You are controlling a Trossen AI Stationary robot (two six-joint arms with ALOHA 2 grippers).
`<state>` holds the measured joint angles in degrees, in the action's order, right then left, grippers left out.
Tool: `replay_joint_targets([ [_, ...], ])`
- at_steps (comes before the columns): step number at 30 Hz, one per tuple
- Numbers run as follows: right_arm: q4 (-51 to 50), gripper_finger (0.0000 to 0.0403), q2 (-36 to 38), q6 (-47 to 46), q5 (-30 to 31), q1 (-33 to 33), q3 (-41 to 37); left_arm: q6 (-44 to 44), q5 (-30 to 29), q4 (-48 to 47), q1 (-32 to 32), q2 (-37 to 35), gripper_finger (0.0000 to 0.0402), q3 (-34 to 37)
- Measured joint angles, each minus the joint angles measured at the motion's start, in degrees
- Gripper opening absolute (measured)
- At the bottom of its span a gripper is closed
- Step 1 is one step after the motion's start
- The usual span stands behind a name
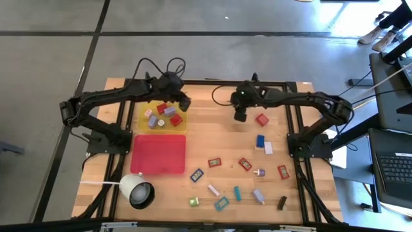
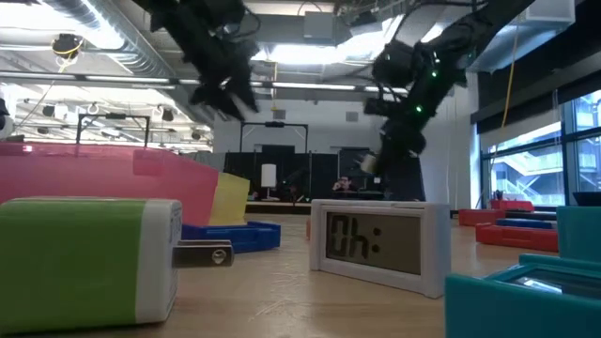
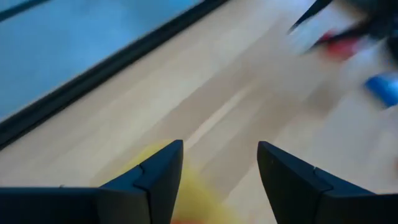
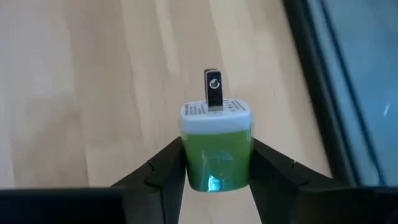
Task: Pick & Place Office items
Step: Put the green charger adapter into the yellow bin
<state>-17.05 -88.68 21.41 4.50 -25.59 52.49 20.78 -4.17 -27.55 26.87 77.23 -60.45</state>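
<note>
In the lower right of the high view, more than a dozen office items (image 1: pixel 246 164) lie loose on the table (image 1: pixel 212 132) – small red, blue, teal and black pieces, well apart from one another. To their left the white cup (image 1: pixel 136 191) lies on its side, and just above it the red tray (image 1: pixel 158 154) holds nothing.

Further up, the yellow tray (image 1: pixel 143 126) touches the red tray's upper edge and holds about five pieces, red and blue-grey. So the sorting is judged to be under way, with most of it left to do.

The right gripper (image 1: pixel 241 117) hangs over bare wood in the upper middle of the frame, apart from both trays. Its wrist view shows its fingers clamped on a green block (image 4: pixel 216 149) with a white cap and a metal tab – lifted clear of the table, not yet placed.

The left gripper (image 1: pixel 185 103) hovers at the yellow tray's upper right corner; its fingers (image 3: pixel 163 167) stand moderately apart with nothing between them.
</note>
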Motion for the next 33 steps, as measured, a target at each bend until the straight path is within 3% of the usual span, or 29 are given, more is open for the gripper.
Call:
replay_joint_targets([
  [7,14.8,0.0139,0.1,4.7,-0.4,6.1,0.0,0.4,5.9,13.5,-2.1,0.0,0.0245,0.0],
  [15,26.6,0.0153,0.2,7.7,-0.6,10.0,0.0,5.1,5.8,18.9,-4.4,3.2,0.0307,0.0],
  [20,29.0,0.0144,0.2,7.8,-0.2,11.2,0.0,9.9,5.3,24.7,-4.8,6.4,0.0327,0.1],
  [26,29.0,0.015,0.2,8.8,8.7,12.2,0.0,15.7,10.1,29.7,-4.8,9.6,0.0331,0.1],
  [33,29.0,0.0149,0.2,9.3,10.6,12.5,0.0,20.8,11.8,37.2,-5.0,13.9,0.0328,0.1],
])
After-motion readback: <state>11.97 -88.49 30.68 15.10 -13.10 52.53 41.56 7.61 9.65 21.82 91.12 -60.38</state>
